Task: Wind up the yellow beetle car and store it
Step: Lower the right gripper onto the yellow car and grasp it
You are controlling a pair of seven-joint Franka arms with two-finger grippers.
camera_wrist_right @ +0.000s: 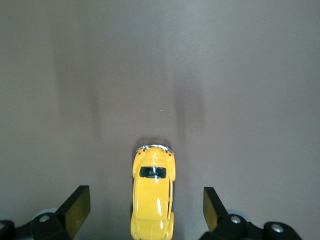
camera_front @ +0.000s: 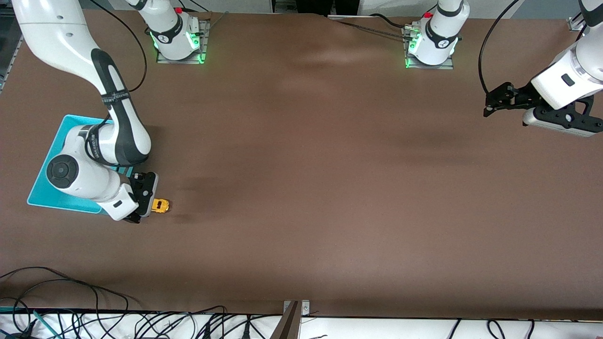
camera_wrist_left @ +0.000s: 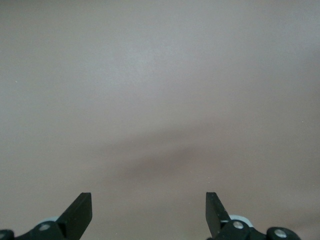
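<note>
The yellow beetle car (camera_front: 161, 205) (camera_wrist_right: 153, 195) stands on its wheels on the brown table, beside the teal tray (camera_front: 54, 165) and toward the right arm's end. My right gripper (camera_front: 143, 200) (camera_wrist_right: 146, 206) hangs low over the car, open, one finger on each side with a gap to the body. Its fingertips (camera_wrist_right: 78, 205) do not touch the car. My left gripper (camera_front: 492, 101) (camera_wrist_left: 149, 210) waits open over bare table at the left arm's end, with nothing between its fingers.
The teal tray stands under the right arm's wrist. Two arm bases (camera_front: 179, 35) (camera_front: 431, 40) stand along the table's farthest edge. Cables (camera_front: 94, 315) run along the edge nearest the front camera.
</note>
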